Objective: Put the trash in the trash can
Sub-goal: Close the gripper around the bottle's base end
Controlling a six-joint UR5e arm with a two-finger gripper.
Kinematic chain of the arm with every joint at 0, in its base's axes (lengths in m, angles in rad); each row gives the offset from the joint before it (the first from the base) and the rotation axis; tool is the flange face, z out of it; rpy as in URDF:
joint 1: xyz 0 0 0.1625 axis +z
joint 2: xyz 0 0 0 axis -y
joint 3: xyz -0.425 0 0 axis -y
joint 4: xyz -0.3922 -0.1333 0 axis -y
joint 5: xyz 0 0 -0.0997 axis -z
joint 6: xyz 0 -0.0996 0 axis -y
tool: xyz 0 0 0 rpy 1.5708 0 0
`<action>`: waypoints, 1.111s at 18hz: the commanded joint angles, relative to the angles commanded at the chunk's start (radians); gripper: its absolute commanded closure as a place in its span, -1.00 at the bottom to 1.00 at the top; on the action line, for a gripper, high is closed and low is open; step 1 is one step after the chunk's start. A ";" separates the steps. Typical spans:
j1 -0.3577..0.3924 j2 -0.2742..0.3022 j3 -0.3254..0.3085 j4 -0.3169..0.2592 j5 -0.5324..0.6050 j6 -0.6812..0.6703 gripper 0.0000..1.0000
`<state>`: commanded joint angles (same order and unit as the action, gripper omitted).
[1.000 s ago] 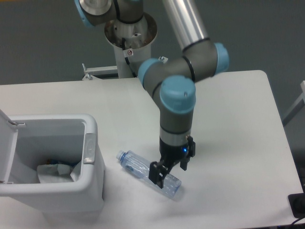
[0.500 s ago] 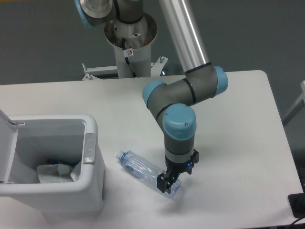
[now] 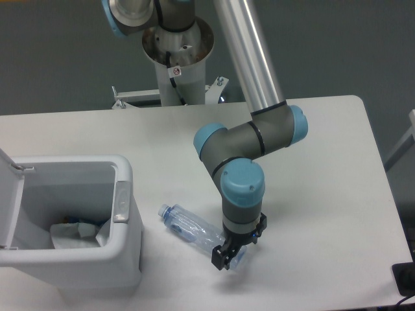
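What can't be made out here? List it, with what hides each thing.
- The bottle's base end: hidden behind the gripper.
- The trash can floor: near wall blocks it; only white paper and something blue show.
- The lid: cut by the left edge.

Since a second ago the pincer (image 3: pixel 227 258) sinks lower over the bottle's (image 3: pixel 194 231) base end, its fingers now straddling it.

One bottle (image 3: pixel 194 228), one paper wad (image 3: pixel 72 234), something blue, one bin (image 3: pixel 123 201).
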<state>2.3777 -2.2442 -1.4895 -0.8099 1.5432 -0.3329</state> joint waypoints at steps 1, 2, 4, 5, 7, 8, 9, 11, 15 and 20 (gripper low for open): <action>-0.002 -0.002 -0.003 0.000 0.003 0.000 -1.00; -0.003 -0.002 -0.008 0.000 0.018 0.000 -0.97; -0.003 -0.003 -0.009 0.000 0.023 0.000 -0.93; -0.003 -0.003 -0.011 0.000 0.023 0.000 -0.86; -0.009 -0.003 -0.011 0.000 0.022 0.000 -0.64; -0.009 -0.003 -0.011 0.000 0.020 0.000 -0.60; -0.012 -0.003 -0.011 0.000 0.020 0.000 -0.56; -0.014 -0.003 -0.012 0.000 0.017 0.000 -0.50; -0.015 -0.003 -0.015 0.002 0.017 0.000 -0.39; -0.015 0.002 -0.015 0.002 0.015 0.000 -0.26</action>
<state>2.3623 -2.2427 -1.5048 -0.8084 1.5585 -0.3329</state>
